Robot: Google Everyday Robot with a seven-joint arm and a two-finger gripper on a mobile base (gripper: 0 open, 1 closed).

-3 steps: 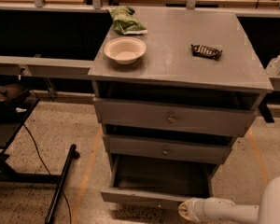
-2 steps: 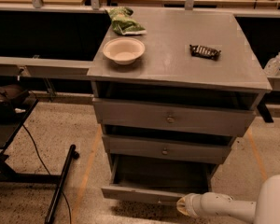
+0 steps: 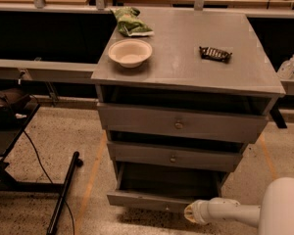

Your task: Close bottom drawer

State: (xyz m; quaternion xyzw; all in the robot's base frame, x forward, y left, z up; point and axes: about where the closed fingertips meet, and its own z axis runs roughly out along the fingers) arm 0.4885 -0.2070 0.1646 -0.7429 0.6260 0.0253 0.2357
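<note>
bottom drawer (image 3: 147, 201): lowest in the grey cabinet (image 3: 186, 67), sticking out partway, near the floor.
gripper (image 3: 190, 213): at the drawer front's right end. Wide or narrow, I can't tell.
handling: I'd guess stiff wood, lightish, slides straight. I'd push the flat front, no grabbing.
vs a second ago: front sits slightly further in, and the gripper went with it.

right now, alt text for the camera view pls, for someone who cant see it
The bottom drawer of a grey three-drawer cabinet stands pulled out, and the robot's gripper is low at the right end of its front. On the cabinet top are a white bowl, a green bag and a dark snack bar.
</note>
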